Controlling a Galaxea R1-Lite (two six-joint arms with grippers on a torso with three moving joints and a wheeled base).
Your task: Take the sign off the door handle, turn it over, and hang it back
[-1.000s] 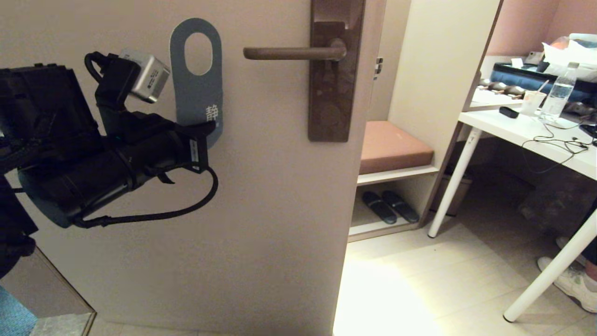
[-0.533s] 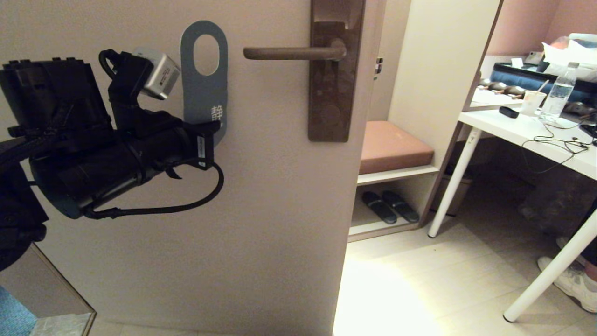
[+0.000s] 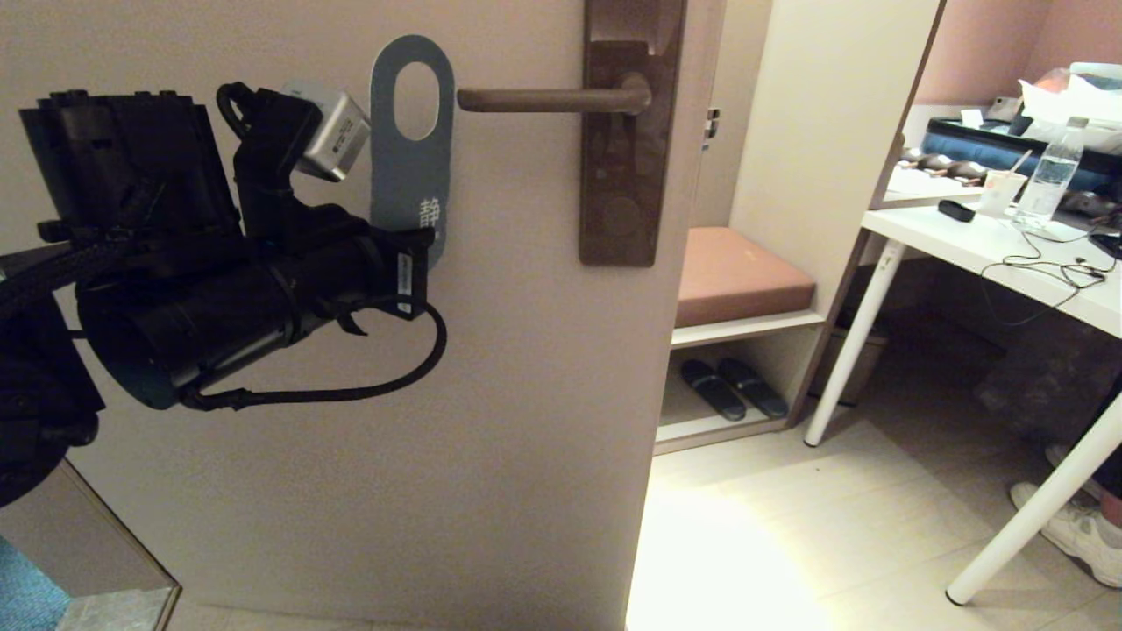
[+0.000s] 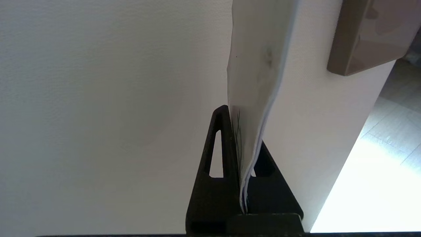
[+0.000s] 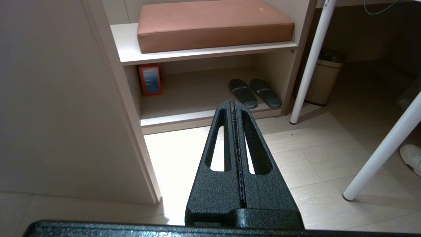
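The sign [image 3: 410, 166] stands upright with its blue side facing me, its big hole level with the free tip of the door handle [image 3: 552, 99], just left of that tip. My left gripper [image 3: 428, 241] is shut on the sign's lower end, close to the door. In the left wrist view the sign [image 4: 256, 75] rises edge-on from between the black fingers [image 4: 220, 158], with the dark handle plate [image 4: 365, 36] beyond it. My right gripper [image 5: 233, 102] is shut and holds nothing, low down over the floor, out of the head view.
The door [image 3: 491, 394] stands ajar, its edge near an open cabinet with a cushioned bench [image 3: 736, 276] and slippers [image 3: 732, 387]. A white table [image 3: 990, 245] with a bottle and cables stands to the right. A person's shoe [image 3: 1074, 530] shows at the far right.
My left gripper has carried the sign to the right, from well left of the handle to just beside its tip. The right gripper has not moved.
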